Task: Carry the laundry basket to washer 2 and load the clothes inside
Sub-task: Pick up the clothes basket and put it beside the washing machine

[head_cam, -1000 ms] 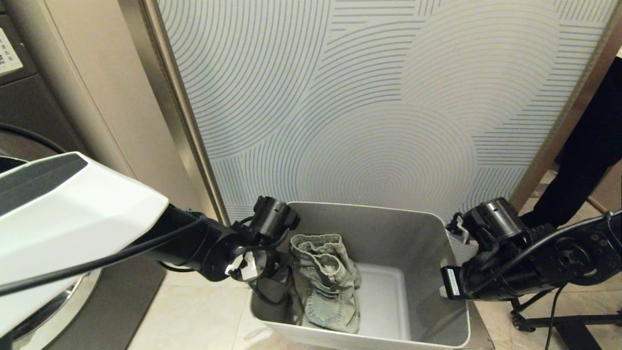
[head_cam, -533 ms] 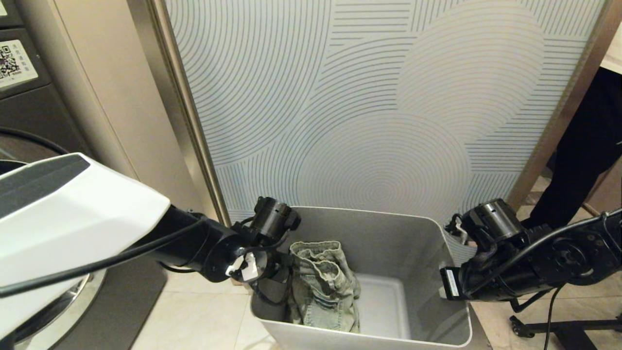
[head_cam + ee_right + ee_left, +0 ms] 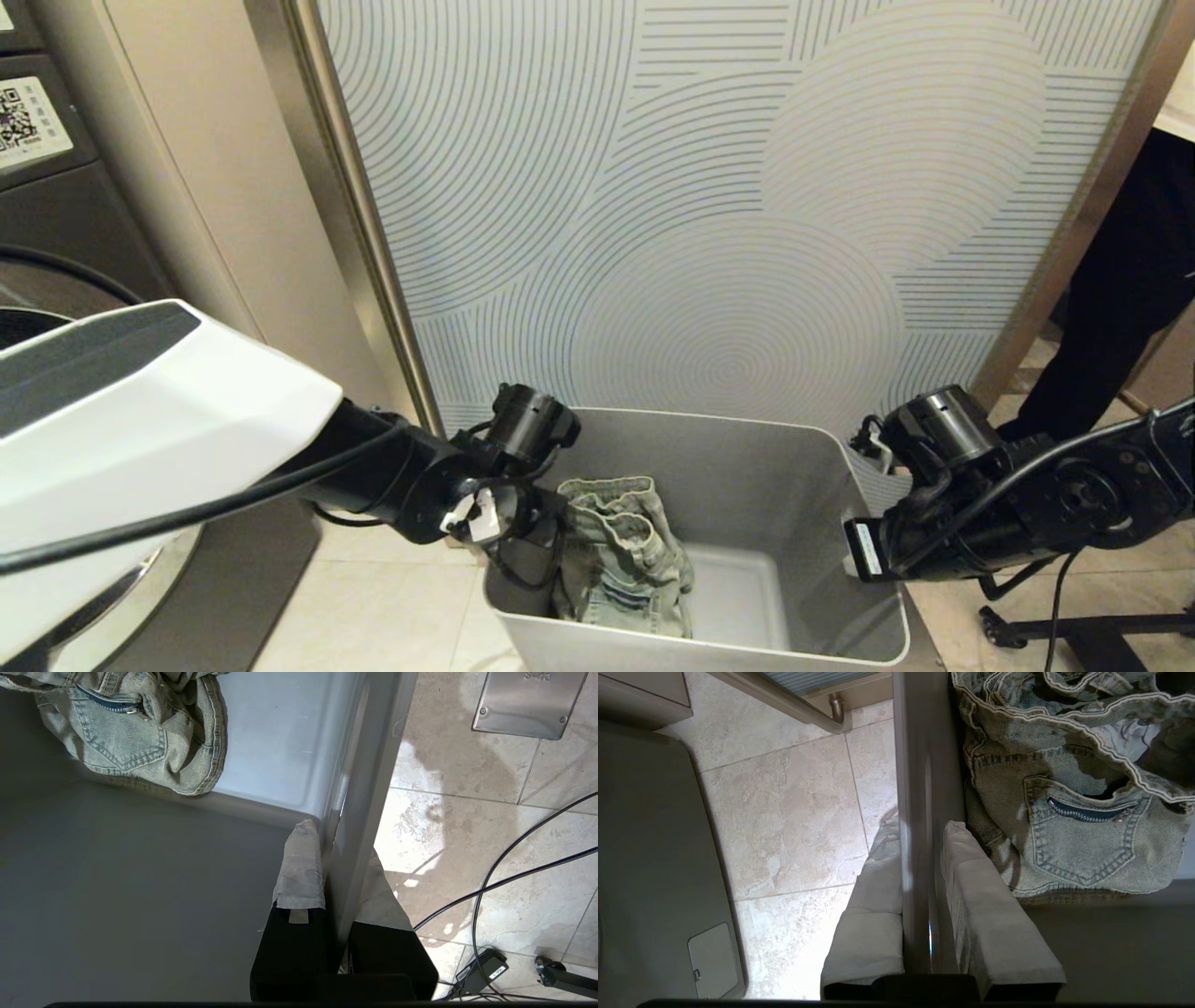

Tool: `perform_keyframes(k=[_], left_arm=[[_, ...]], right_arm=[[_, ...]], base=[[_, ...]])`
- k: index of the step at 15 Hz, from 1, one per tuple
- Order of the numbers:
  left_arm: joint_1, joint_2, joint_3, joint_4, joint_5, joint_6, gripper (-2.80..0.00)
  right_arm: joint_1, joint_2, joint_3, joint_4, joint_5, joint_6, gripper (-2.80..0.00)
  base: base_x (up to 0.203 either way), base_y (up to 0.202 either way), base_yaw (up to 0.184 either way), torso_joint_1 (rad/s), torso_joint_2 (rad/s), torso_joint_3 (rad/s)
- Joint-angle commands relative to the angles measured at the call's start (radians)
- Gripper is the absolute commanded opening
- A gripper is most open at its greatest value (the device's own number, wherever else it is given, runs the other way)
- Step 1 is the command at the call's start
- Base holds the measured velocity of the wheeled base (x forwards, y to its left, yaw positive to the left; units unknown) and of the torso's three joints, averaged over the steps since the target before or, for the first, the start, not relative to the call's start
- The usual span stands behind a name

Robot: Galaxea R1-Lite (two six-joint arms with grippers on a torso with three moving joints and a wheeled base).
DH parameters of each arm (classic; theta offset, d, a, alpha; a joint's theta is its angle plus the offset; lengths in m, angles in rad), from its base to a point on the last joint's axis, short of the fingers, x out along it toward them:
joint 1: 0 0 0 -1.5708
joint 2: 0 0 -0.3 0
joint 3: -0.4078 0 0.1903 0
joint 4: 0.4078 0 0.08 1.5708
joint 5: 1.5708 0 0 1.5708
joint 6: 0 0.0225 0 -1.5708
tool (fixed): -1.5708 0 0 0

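Clothes (image 3: pixel 621 560) lie in the laundry basket's (image 3: pixel 822 448) left side.

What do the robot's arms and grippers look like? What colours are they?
The left arm has a big white shell with a dark grey stripe, then black round joints and black cables. The right arm is all black, with a shiny cylinder and a white label. Both grippers, left gripper and right gripper, have fingers wrapped in pale grey tape.

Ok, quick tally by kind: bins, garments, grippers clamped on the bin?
Bins: 1, the bin
Garments: 1, denim, inside the bin
Grippers clamped on the bin wall: 2, left gripper, right gripper
Total: 4
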Motion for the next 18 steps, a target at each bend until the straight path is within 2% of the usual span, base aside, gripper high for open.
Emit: perform_keyframes(k=[1, 12, 18], left_arm=[[0.0, 0.004, -0.001, -0.001, 0.002, -0.001, -2.8], [0.0, 0.007, -0.002, -0.001, 0.002, -0.001, -2.8], [0.0, 0.009, 0.0, -0.001, 0.001, -0.001, -2.8]], right_arm=[[0.001, 0.006, 0.001, 0.001, 0.0, 0.002, -2.8], [0.001, 0.01, 0.001, 0.001, -0.007, -0.051, -2.8], [0.001, 0.011, 0.003, 0.001, -0.013, -0.052, -2.8]], base=[[0.0, 0.0, 0.0, 0.0, 0.0, 0.0], [0.0, 0.0, 0.0, 0.0, 0.0, 0.0], [0.0, 0.0, 0.0, 0.0, 0.0, 0.0]])
